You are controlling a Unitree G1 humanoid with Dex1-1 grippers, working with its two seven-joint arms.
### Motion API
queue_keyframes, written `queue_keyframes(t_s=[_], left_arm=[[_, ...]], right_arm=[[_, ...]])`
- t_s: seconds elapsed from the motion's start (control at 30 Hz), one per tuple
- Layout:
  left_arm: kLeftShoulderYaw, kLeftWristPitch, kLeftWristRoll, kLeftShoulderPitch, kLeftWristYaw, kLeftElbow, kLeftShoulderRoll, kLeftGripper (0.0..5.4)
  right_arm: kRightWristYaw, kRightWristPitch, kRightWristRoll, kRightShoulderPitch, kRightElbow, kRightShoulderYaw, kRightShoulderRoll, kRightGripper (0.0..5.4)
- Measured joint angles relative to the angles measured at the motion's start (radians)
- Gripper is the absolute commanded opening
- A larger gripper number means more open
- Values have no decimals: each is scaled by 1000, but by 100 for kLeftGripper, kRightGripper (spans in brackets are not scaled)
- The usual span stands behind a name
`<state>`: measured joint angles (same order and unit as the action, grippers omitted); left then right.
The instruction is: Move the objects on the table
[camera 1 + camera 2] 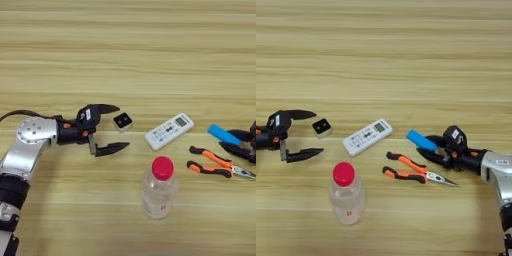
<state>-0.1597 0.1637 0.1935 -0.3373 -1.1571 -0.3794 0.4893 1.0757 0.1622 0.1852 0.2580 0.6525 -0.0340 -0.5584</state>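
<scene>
My left gripper (123, 127) stands open at the left of the table (150, 55). The small black cube (122, 121) lies at its fingertips, closer to the upper finger. At the right, my right gripper (425, 146) is opening around the right end of the flat blue block (419, 139), which points left. The orange-handled pliers (411, 169) lie just below that gripper, jaws pointing right. A white remote control (367, 136) lies slanted in the middle. In front of it the clear bottle with a red cap (345, 196) stands upright.
Broad bare wood stretches across the far half of the table. The bottle stands between the two arms, near the front. My left arm's silver forearm (30, 142) reaches in from the lower left.
</scene>
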Motion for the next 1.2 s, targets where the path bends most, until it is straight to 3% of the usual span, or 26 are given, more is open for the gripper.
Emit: queue_keyframes(t_s=[0.2, 0.37, 0.63, 0.77, 1.0, 1.2], left_arm=[[21, 0, 11, 0, 35, 0, -11, 540], [40, -1, 14, -1, 64, 0, -35, 540], [107, -3, 62, -3, 142, 1, -82, 540], [148, -3, 85, -1, 233, 15, -118, 540], [168, -23, 85, 35, 428, 118, -208, 540], [226, -33, 50, 49, 666, 155, -278, 540]], right_arm=[[-5, 0, 14, 1, -20, -15, 2, 368], [-23, -1, 64, 17, -69, -58, 10, 420], [-57, -47, 152, 29, -239, -89, 47, 503], [-78, -73, 171, 26, -339, -88, 60, 537], [-134, -91, 180, 23, -417, -85, 94, 537], [-196, -93, 184, 24, -459, -84, 132, 537]])
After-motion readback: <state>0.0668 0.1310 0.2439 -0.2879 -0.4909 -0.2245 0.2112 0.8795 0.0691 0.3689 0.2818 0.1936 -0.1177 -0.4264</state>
